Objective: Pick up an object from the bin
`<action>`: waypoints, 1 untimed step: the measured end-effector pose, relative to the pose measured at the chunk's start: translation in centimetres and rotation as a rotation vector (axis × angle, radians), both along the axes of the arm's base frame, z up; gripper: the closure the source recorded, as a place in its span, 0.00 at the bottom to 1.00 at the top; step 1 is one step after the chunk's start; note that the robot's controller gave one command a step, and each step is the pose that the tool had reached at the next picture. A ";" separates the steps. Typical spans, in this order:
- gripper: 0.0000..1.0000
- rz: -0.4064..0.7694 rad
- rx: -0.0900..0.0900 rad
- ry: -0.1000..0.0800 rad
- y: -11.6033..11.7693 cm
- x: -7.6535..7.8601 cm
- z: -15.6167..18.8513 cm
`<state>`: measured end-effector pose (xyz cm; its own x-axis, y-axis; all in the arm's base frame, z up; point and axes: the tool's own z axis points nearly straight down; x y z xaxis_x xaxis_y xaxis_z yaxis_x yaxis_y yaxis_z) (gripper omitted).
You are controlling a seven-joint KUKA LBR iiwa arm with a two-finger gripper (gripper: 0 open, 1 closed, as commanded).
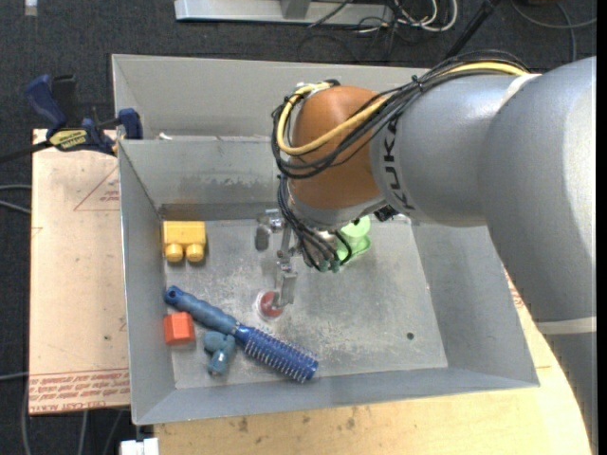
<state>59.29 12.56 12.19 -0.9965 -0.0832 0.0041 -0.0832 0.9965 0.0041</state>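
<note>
My gripper (283, 290) hangs low in the middle of the bin, its tip just above a small red round thing (270, 305) on the floor. A green thing (355, 235) lies close to the gripper's right, partly hidden under the wrist. A blue brush (248, 337) with a bristled head lies slantwise in front of the gripper, to its left.
A yellow block (184, 240) sits near the left wall. An orange-red cube (178, 329) and a small light-blue piece (219, 354) lie by the brush handle at the front left. The arm and its orange cover hide the bin's back middle.
</note>
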 end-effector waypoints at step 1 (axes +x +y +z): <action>0.00 -0.220 -0.001 -0.001 5.1 -5.4 0.3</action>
<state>53.90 17.62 12.53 -0.9906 0.1367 0.0032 0.1367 0.9906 0.0028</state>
